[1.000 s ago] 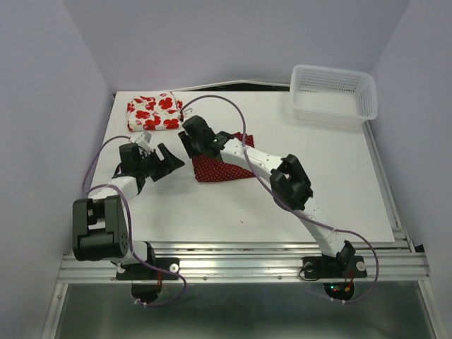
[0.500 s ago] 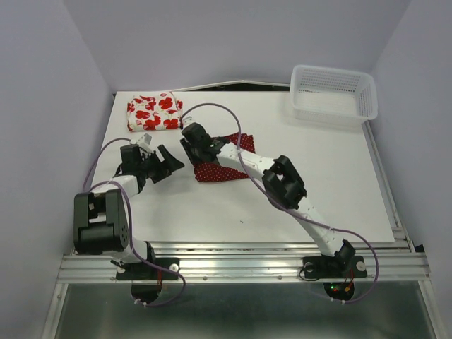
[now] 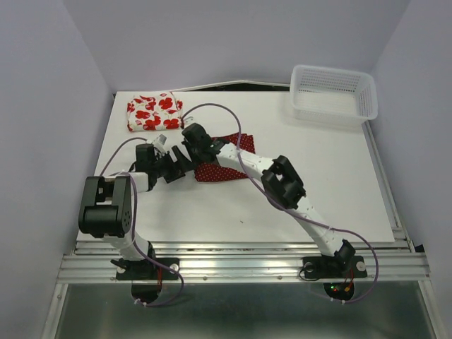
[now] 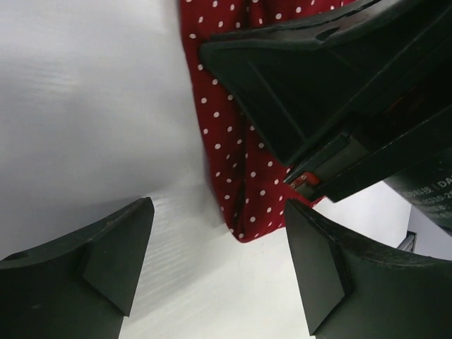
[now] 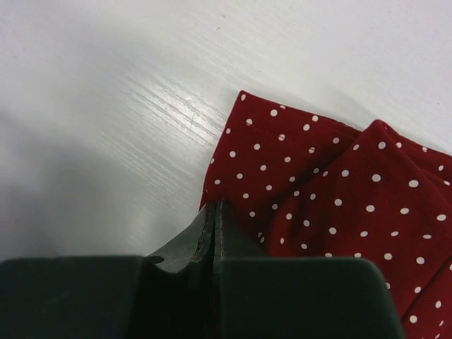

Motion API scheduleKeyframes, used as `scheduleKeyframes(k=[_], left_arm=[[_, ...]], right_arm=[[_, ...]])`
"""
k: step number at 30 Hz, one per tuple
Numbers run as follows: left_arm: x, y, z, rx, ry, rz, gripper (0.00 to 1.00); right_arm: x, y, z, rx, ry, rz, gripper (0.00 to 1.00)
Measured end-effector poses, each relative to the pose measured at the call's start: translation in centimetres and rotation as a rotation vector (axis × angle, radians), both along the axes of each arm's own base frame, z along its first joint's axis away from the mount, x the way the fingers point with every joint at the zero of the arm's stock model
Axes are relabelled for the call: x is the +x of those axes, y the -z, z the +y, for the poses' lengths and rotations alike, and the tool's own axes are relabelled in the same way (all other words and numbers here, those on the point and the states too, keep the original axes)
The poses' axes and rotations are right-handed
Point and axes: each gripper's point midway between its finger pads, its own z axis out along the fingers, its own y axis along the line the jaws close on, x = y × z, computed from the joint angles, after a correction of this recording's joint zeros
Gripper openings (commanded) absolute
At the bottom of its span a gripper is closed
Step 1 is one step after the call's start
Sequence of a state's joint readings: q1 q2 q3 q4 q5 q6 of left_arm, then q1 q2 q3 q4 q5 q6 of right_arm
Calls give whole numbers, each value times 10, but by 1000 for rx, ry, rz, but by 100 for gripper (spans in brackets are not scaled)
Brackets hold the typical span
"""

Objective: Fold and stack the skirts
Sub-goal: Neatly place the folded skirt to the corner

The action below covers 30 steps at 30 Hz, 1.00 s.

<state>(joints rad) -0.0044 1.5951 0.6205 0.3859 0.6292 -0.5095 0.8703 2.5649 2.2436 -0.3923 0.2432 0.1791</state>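
Right gripper (image 5: 215, 208): jaws clenched flat together, tips pressed at the 9 o'clock edge of the dotted skirt (image 3: 217, 171); whether a fold of cloth is nipped between them cannot be told.
Left gripper (image 4: 219, 212): released, jaws spread wide, hanging over the table (image 3: 212, 212) just off the dotted skirt's 8 o'clock corner, holding nothing; the right gripper fills its wrist view at 2 o'clock.
Dotted skirt: dark red with white dots, lying folded near the table's middle, partly under the right arm.
Flowered skirt (image 3: 154, 111): white with red flowers, folded, at the table's 10 o'clock corner, well apart from both grippers.
Basket (image 3: 330, 113): white lattice, at the table's 1 o'clock corner.
Change over the last second: the left arm has swung in toward the dotted skirt, bringing its gripper next to the right one; the right gripper has settled lower onto the skirt's edge. Both skirts and the basket lie as before.
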Motion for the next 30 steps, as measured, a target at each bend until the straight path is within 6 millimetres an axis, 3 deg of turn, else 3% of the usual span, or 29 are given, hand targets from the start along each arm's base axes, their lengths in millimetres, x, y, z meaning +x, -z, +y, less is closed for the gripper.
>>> scheduleKeyframes(k=[7, 13, 20, 30], left_arm=[[10, -2, -24, -46, 21, -20, 87], [12, -4, -41, -79, 16, -45, 89], [24, -5, -47, -105, -11, -78, 89], [51, -6, -57, -163, -15, -157, 82]], right_arm=[[5, -8, -2, 67, 38, 37, 1], [11, -39, -4, 150, 67, 42, 1], [15, -67, -7, 212, 80, 38, 1], [13, -73, -5, 237, 73, 52, 1]])
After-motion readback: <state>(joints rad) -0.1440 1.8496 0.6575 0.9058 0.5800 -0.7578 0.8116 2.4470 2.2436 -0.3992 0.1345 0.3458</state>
